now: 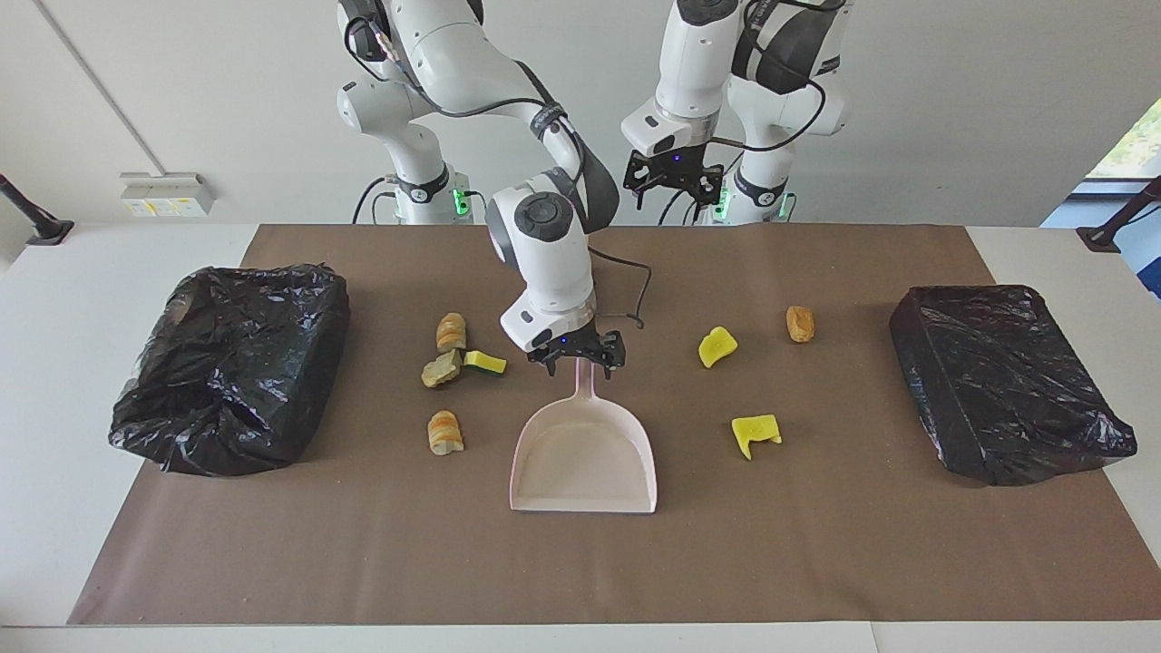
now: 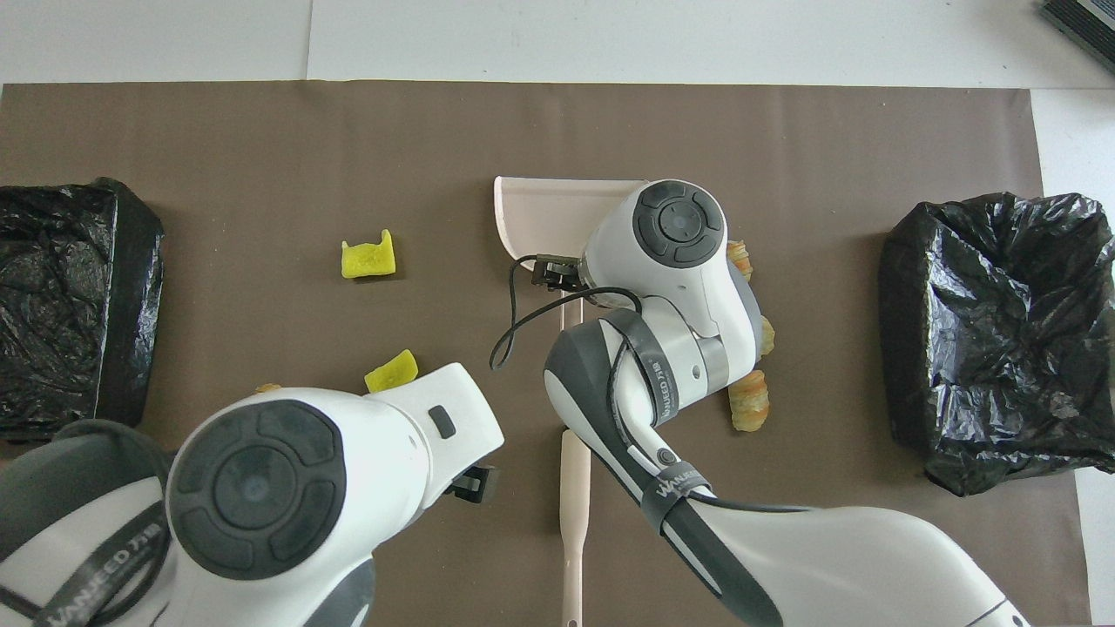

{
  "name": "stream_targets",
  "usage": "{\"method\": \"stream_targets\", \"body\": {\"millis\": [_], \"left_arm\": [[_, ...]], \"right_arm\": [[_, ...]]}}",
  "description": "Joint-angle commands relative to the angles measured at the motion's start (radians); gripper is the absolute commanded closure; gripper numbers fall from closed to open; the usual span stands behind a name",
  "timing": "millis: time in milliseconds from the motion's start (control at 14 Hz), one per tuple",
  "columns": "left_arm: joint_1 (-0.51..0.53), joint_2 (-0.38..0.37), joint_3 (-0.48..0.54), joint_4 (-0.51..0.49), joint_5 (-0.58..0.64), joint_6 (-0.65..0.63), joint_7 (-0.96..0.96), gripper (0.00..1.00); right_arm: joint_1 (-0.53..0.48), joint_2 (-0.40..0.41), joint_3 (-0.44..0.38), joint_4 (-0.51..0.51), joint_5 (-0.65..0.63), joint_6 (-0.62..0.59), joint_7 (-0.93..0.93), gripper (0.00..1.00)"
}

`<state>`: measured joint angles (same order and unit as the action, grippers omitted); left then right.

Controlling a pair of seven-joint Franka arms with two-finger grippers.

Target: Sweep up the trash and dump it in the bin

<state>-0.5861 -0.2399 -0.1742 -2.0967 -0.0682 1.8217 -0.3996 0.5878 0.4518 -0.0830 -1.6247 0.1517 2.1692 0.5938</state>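
Nothing swept yet: the trash (image 1: 451, 367) lies scattered on the tabletop either side of the dustpan (image 1: 585, 453). Right pincer (image 1: 578, 355), released, is over the dustpan's handle; left pincer (image 1: 675, 178), released, hangs just left of the brush (image 2: 574, 514).

Place: a robot test lab is indicated.
Arms: two white robot arms (image 1: 544, 245) are mounted at one table (image 1: 54, 363).
Surface: a brown paper sheet (image 1: 816, 544) is laid over the white tabletop.
Walls: bare white walls and a wall socket box (image 1: 168, 193) are seen.
Props: staged scraps (image 1: 756, 432) and bag-lined bins (image 1: 231, 363) are set out.
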Motion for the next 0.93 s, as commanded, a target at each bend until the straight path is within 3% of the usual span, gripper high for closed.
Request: {"method": "stream_targets", "body": {"millis": [0,143,286,357,571,643,786,857], "left_arm": [[-0.095,-0.059,0.019,-0.139,-0.012,0.118,-0.079,0.0],[-0.174,-0.044,0.021,-0.176,-0.012,0.149,-0.134,0.0],[-0.233,-0.029,0.021,-0.261,-0.012,0.248,-0.203,0.0],[-0.265,-0.029,0.019,-0.304,-0.012,0.317,-0.246,0.0],[-0.352,0.049,0.019,-0.321,-0.012,0.414,-0.367,0.0],[-0.366,0.068,0.019,-0.321,-0.012,0.468,-0.416,0.0],[-0.392,0.109,0.019,-0.319,-0.012,0.528,-0.47,0.0],[-0.393,0.116,0.019,-0.319,-0.012,0.533,-0.472,0.0]], "right_arm": [[0.004,0.028,-0.003,0.008,0.012,-0.011,-0.02,0.0],[0.004,0.024,-0.003,-0.017,0.009,-0.019,-0.084,0.02],[0.0,0.025,-0.003,-0.017,0.009,-0.02,-0.094,0.23],[0.0,0.025,-0.003,-0.012,0.017,-0.029,-0.094,0.45],[-0.005,0.025,-0.003,0.031,0.011,-0.115,-0.094,0.73],[-0.005,0.025,-0.003,0.031,0.019,-0.117,-0.091,1.0],[-0.017,0.028,-0.004,0.029,0.006,-0.112,-0.167,1.0],[-0.035,0.027,-0.004,0.031,0.023,-0.109,-0.325,1.0]]}}
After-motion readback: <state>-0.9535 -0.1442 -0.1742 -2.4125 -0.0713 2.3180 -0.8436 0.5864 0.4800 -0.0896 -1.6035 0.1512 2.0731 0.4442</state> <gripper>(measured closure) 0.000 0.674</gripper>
